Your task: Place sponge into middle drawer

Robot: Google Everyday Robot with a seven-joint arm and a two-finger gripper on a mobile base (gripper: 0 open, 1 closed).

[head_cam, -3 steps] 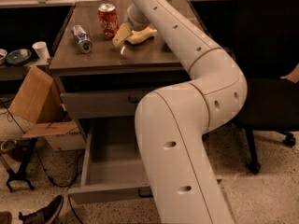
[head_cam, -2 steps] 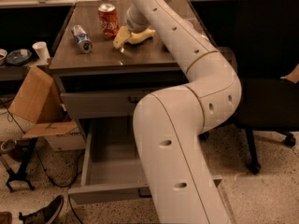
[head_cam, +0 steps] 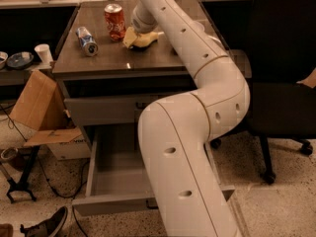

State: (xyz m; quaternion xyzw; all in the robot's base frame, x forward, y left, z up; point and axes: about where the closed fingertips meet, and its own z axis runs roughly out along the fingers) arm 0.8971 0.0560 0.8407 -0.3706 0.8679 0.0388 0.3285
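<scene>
The sponge lies on the brown tabletop, just right of a red soda can. My gripper is down at the sponge, at the tip of the white arm that reaches over the table; its pale yellow fingers show below the wrist. The middle drawer is the lower grey front. It is pulled out over the floor and its bare inside shows. My arm's big white link covers its right half. The grey drawer front above it is closed.
A red soda can stands and a silver-blue can lies on the tabletop to the left of the sponge. A cardboard box leans at the left. A black office chair stands at the right. A shoe lies on the floor.
The arm's elbow has shifted a little to the left. The gripper stays at the sponge, which has not left the tabletop.
</scene>
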